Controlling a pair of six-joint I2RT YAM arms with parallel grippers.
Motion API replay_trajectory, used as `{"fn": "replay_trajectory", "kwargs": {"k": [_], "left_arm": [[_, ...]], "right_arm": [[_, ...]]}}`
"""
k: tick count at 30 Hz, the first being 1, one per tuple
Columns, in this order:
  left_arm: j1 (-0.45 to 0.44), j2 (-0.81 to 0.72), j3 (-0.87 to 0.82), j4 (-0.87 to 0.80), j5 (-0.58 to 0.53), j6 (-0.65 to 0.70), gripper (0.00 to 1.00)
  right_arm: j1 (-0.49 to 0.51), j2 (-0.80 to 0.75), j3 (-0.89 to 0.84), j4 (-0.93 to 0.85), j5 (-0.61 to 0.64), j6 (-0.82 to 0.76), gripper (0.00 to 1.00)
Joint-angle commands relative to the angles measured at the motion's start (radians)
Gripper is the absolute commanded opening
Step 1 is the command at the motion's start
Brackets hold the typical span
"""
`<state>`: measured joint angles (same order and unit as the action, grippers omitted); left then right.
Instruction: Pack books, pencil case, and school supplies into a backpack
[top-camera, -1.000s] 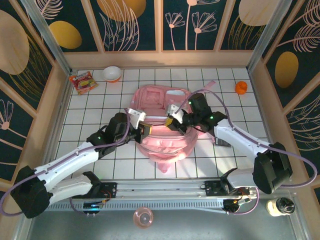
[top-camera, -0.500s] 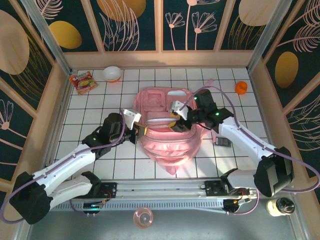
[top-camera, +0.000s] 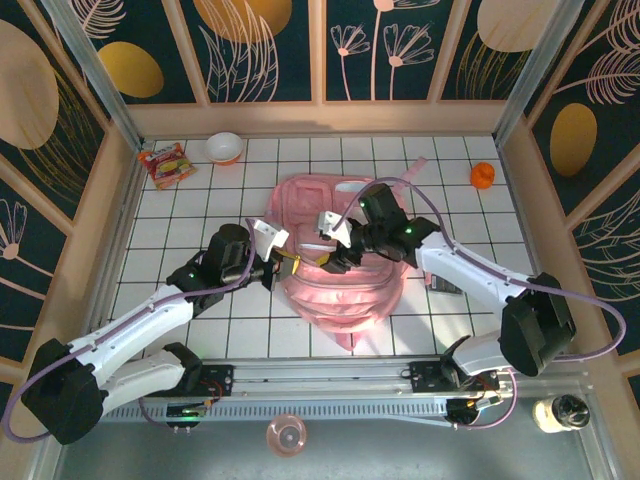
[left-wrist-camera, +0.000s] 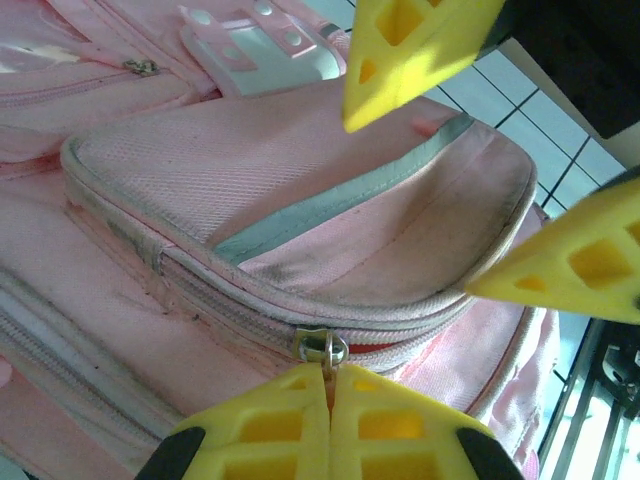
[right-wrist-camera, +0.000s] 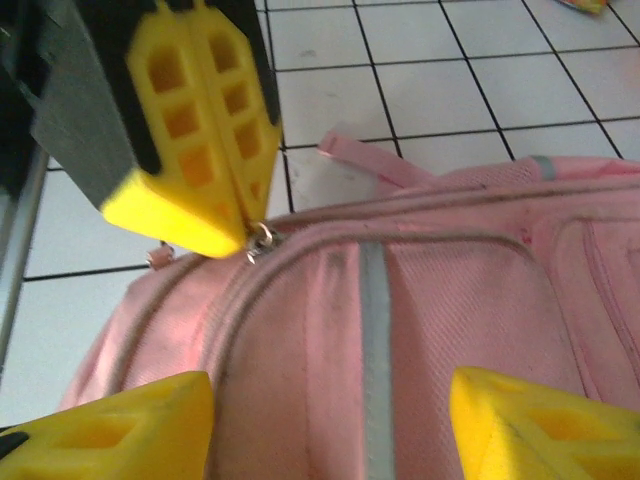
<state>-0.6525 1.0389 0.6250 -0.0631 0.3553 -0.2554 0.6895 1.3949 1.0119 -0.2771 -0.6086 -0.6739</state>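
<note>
The pink backpack (top-camera: 340, 295) lies flat in the middle of the tiled counter (top-camera: 200, 200), between the two arms. The left hand (left-wrist-camera: 328, 400) is clenched on the small metal zip pull (left-wrist-camera: 321, 347) at the left end of the rounded pocket (left-wrist-camera: 330, 200). The right hand (right-wrist-camera: 325, 435) hovers released just above that pocket, its yellow fingers (right-wrist-camera: 110, 430) spread to either side of the grey stripe and holding nothing. A dark grey gadget (top-camera: 444, 286) rests on the counter just right of the backpack, beside the right arm.

The backpack looks soft and light. Its cloth is likely to sag, wrinkle and slide along the tiles rather than stay put when the zip is drawn, and it will not hold a pocket open by itself. The pull is tiny, hard and probably slippery, so a firm pinch straight across the tab is the place to hold. The free hand would do best pressing down or pinching a fold of cloth close beside the zip track, so the slider runs instead of dragging the whole backpack
</note>
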Motion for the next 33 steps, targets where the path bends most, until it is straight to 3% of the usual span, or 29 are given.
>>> {"fn": "replay_trajectory", "kwargs": {"k": [1, 5, 12, 17, 20, 21, 30, 33], "left_arm": [[0.001, 0.013, 0.043, 0.065, -0.061, -0.035, 0.00], [0.001, 0.029, 0.042, 0.104, -0.027, -0.064, 0.00], [0.000, 0.034, 0.039, 0.132, 0.003, -0.067, 0.00], [0.001, 0.011, 0.033, 0.108, -0.013, -0.057, 0.00], [0.001, 0.001, 0.033, 0.054, -0.107, -0.045, 0.00], [0.000, 0.003, 0.030, 0.033, -0.145, -0.041, 0.00], [0.017, 0.053, -0.016, 0.055, -0.360, -0.042, 0.00], [0.025, 0.099, -0.001, 0.082, -0.422, -0.046, 0.01]], "right_arm": [[0.015, -0.001, 0.041, -0.033, -0.079, 0.023, 0.66], [0.029, -0.018, 0.036, -0.069, -0.051, 0.035, 0.67], [0.045, -0.014, 0.002, -0.052, 0.165, 0.069, 0.64], [0.042, -0.030, -0.003, -0.012, 0.264, 0.080, 0.26], [0.037, -0.061, 0.001, -0.017, 0.250, 0.048, 0.03], [0.036, -0.076, -0.001, -0.020, 0.231, 0.027, 0.00], [-0.007, -0.166, 0.020, -0.149, -0.002, -0.147, 0.00], [-0.020, -0.158, 0.023, -0.151, -0.017, -0.149, 0.00]]}}
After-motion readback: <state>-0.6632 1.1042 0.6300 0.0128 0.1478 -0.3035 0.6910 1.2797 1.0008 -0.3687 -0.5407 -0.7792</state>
